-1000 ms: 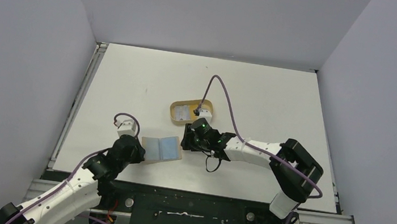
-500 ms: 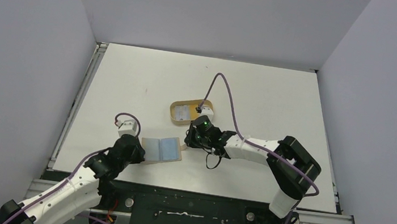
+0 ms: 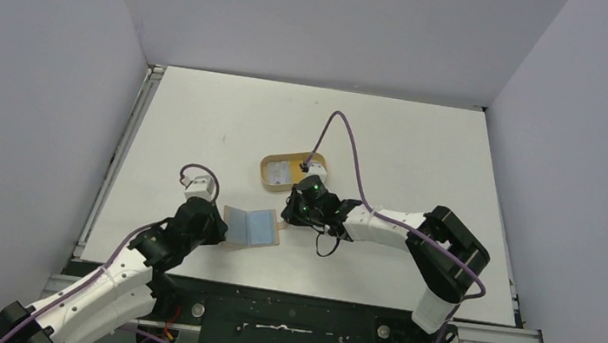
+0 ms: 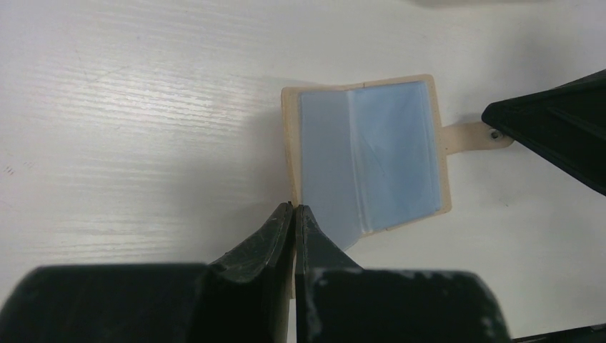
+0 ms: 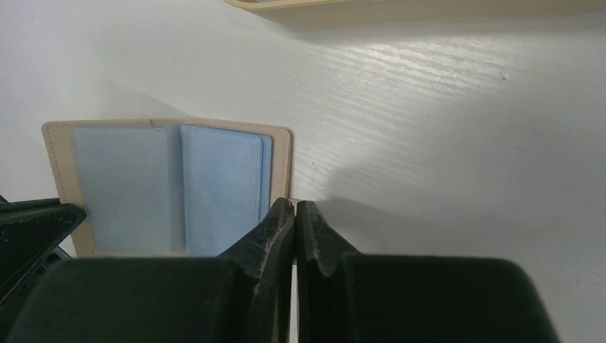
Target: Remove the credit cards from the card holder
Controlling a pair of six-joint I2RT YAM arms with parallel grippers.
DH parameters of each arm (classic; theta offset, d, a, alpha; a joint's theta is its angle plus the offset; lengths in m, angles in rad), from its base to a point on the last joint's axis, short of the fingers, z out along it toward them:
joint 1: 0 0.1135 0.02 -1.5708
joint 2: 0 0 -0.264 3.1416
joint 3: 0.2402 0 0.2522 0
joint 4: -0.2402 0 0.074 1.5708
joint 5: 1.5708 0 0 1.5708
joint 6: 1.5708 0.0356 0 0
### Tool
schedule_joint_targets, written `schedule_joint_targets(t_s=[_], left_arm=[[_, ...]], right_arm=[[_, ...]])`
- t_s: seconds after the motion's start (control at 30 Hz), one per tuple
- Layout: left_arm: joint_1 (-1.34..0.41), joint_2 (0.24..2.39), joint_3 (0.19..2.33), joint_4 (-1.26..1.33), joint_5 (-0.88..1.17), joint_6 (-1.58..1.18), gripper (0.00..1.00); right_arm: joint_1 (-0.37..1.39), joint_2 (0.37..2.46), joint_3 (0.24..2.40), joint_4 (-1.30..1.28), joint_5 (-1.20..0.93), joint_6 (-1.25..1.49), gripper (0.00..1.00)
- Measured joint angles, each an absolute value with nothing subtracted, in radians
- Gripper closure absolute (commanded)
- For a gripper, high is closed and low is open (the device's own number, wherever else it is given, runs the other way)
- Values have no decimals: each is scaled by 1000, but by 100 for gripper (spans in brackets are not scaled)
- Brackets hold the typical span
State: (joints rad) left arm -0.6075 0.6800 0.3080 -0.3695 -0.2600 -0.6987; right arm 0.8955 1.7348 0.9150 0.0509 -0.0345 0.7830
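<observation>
The tan card holder (image 3: 252, 226) lies open on the table between my arms, its two pale blue pockets facing up. No card shows in the pocket nearest the strap; it also shows in the right wrist view (image 5: 221, 186). My left gripper (image 4: 294, 207) is shut on the holder's tan left edge (image 4: 289, 143). My right gripper (image 5: 294, 204) is shut on the strap tab (image 4: 475, 136) at the opposite side. A pale card (image 3: 280, 171) lies in the oval tray.
The oval tan tray (image 3: 264, 171) with a raised rim stands just behind the right gripper (image 3: 284, 215); its edge (image 5: 400, 6) shows at the top of the right wrist view. A purple cable loops over the tray. White table extends all round.
The left gripper has shifted slightly to the right and away from the bases with the holder's edge. The right gripper has moved slightly to the right and has just closed on the strap.
</observation>
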Motion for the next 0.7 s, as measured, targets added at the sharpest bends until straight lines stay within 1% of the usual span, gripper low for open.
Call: schedule_joint_targets(t_s=[0.27, 0.57, 0.6, 0.63, 0.67, 0.7], left_arm=[[-607, 746, 377, -358, -176, -722, 99], [-608, 848, 396, -296, -104, -748, 71], [-608, 855, 404, -289, -97, -748, 68], [-608, 862, 411, -281, -94, -749, 49], [-608, 866, 416, -274, -90, -750, 37], [-609, 873, 422, -266, -86, -749, 29]], right_arm=[[895, 1735, 915, 62, -55, 783, 100], [888, 1735, 913, 67, -73, 783, 100], [884, 1735, 912, 67, -75, 783, 100], [884, 1735, 911, 67, -76, 783, 100], [883, 1735, 910, 68, -78, 783, 100], [883, 1735, 908, 68, -80, 783, 100]])
